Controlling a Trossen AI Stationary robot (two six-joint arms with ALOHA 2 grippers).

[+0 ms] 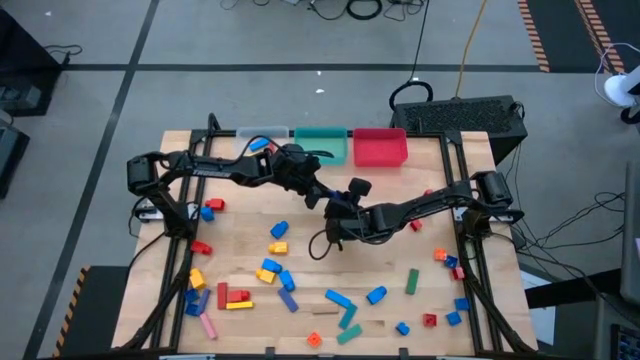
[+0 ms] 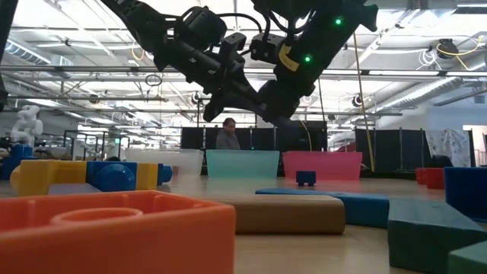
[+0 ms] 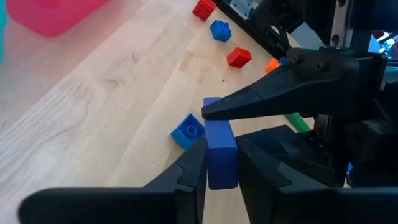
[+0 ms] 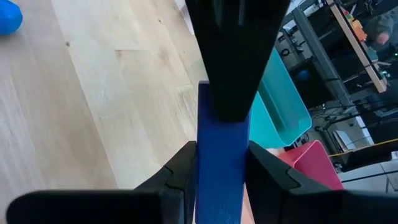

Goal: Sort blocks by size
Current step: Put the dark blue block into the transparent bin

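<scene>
Both arms meet mid-table, left claw (image 3: 221, 163) and right claw (image 4: 222, 168) each gripping one blue bar (image 3: 220, 149)

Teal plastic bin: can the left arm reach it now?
Probably yes: the teal plastic bin sits behind the left end effector, nothing between, though the right end effector also grips its long blue plastic bar.

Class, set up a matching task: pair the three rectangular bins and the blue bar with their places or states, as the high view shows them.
Things:
1. clear rectangular plastic bin
2. teal rectangular plastic bin
3. red rectangular plastic bin
4. long blue plastic bar

Places or states:
A. middle of the bin row
B. clamped by both grippers
C. left end of the row
D. right end of the row

Pairs: 1-C, 2-A, 3-D, 4-B
</scene>
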